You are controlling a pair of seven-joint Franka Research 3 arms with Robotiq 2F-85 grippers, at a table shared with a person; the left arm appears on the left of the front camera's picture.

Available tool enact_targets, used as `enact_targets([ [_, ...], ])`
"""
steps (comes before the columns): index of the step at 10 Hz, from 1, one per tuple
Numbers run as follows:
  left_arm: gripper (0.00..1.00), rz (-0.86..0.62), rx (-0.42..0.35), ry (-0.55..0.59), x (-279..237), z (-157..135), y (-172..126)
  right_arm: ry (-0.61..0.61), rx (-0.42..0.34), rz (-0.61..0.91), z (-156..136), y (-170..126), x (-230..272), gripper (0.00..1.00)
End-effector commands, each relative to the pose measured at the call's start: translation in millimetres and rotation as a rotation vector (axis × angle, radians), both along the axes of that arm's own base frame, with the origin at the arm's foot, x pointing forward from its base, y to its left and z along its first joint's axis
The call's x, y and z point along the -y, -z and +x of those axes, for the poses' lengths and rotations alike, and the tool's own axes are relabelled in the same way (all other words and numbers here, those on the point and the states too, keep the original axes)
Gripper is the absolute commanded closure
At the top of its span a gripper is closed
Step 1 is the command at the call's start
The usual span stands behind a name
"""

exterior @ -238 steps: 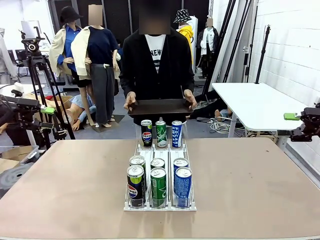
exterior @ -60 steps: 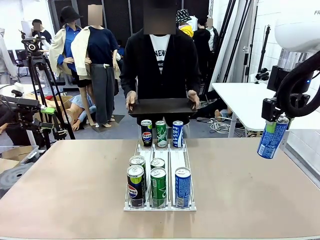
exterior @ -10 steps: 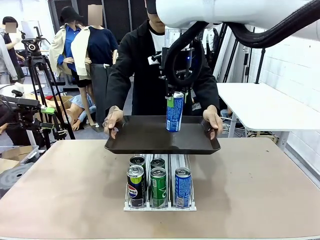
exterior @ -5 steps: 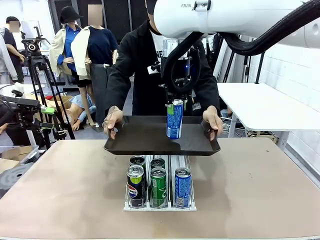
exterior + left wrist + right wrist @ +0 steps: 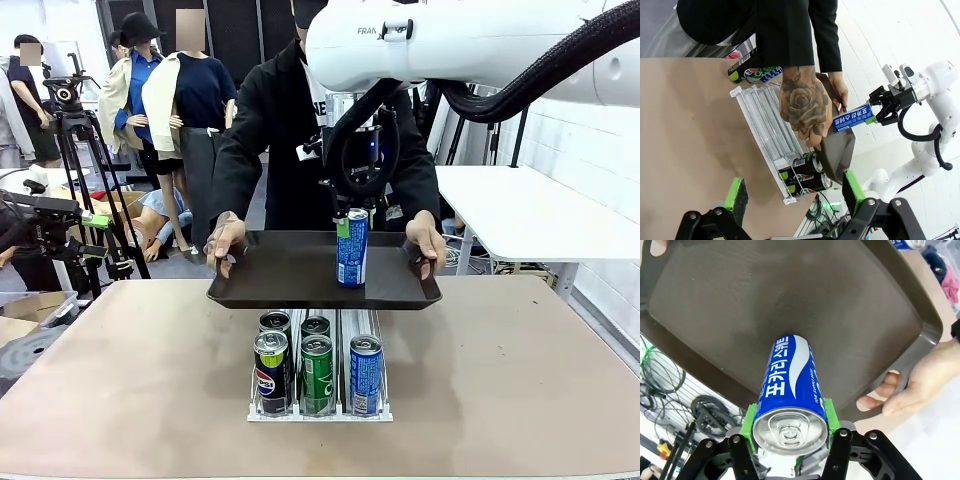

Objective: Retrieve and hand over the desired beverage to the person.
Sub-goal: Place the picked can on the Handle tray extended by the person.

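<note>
Now, blue "ION SUPPLY DRINK" can (image 5: 787, 375) pinched in right end effector (image 5: 352, 216), left end effector (image 5: 795, 192) spread

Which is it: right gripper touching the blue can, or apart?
Touching. In the right wrist view the right gripper has both green pads flat against the sides of the blue can.

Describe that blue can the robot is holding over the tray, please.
The blue can is a slim metal drink can, blue with a white wave and white Korean lettering, its silver top unopened, tab flat. It stands upright, clamped near the top between the right gripper's green pads. Its base is at or just above the dark tray the person holds; whether they touch is unclear.
</note>
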State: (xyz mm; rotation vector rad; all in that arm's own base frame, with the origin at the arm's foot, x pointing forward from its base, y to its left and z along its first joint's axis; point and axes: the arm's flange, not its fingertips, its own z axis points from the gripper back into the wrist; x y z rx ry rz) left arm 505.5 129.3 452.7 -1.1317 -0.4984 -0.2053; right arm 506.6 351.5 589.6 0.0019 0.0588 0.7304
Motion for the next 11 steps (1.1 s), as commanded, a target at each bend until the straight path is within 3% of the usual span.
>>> enact_targets([
  [1, 0.0, 0.003, 0.001, 0.001, -1.0, -1.1, -0.9, -0.028, 0.005, -0.043, 8.2, -11.3, -4.1, 1.0],
  [2, 0.0, 0.003, 0.001, 0.001, -1.0, -1.1, -0.9, -0.033, -0.008, -0.048, 8.4, -8.2, -5.4, 0.96],
  [4, 0.0, 0.003, 0.001, 0.001, -1.0, -1.1, -0.9, -0.026, -0.015, -0.035, 8.7, -11.4, -2.4, 0.57],
  [7, 0.0, 0.003, 0.001, 0.001, -1.0, -1.1, -0.9, -0.004, 0.038, -0.012, 0.6, -38.3, 8.2, 0.0],
  [11, 0.0, 0.003, 0.001, 0.001, -1.0, -1.1, -0.9, 0.011, 0.092, 0.027, -12.5, -63.0, 23.0, 0.0],
])
